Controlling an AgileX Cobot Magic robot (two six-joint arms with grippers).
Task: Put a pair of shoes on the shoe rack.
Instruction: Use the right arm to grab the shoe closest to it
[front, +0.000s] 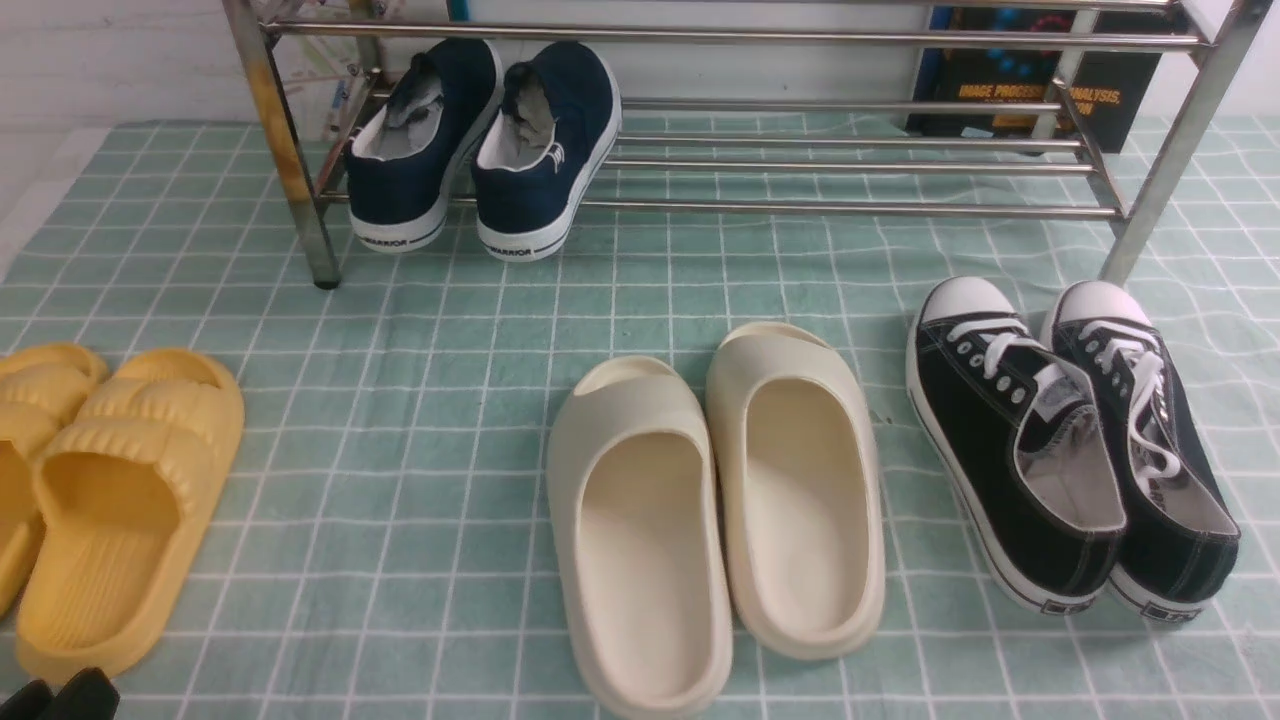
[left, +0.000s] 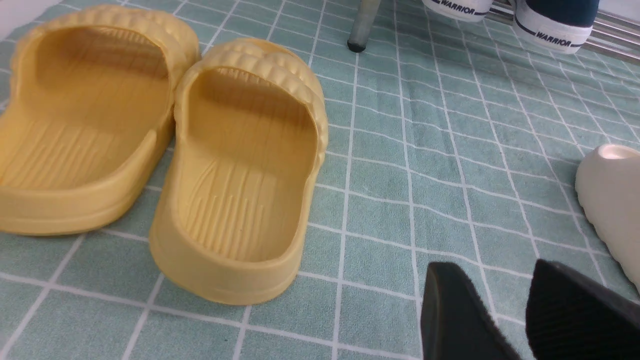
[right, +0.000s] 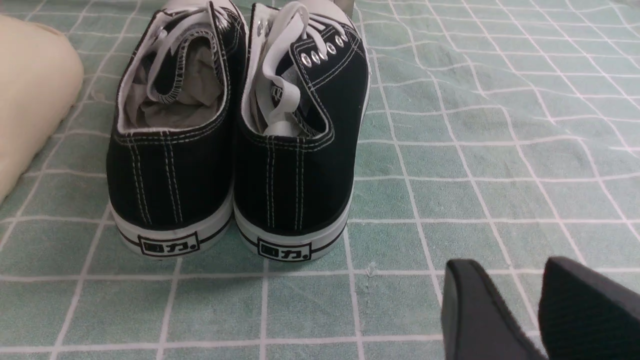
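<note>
You are looking at a worktop (front: 420, 420) spread with a pale green, white-gridded cloth (front: 700, 280). The pair of black canvas lace-up sneakers (front: 1000, 440), with white toe caps, white laces and white soles, stands at the lower right of the front frame, side by side and touching, toes toward the rack and heels toward you. The wide chrome-steel shoe rack (front: 850, 209) of round horizontal bars spans the top of the frame, its right front post just beyond the sneakers' toes; the sneakers are on the cloth, not on the rack. At the upper left, a pair of navy slip-on shoes (front: 545, 160) with white "WARRIOR" soles rests on the rack's lower bars, heels overhanging the front bar. Two cream foam slippers (front: 800, 480) lie at bottom centre, just beside the sneakers, and two yellow ribbed foam slippers (front: 120, 480) lie at the lower left edge. A dark book with yellow lettering (front: 1030, 95) stands behind the rack at the upper right. Your right gripper (right: 505, 267), seen only in its wrist view, hangs behind the sneakers' heels and clear of them, its black fingers (right: 480, 310) parted with nothing between them. Your left gripper (left: 490, 272) hovers near the yellow slippers, likewise parted and empty; its tip shows in the front frame's bottom left corner.
</note>
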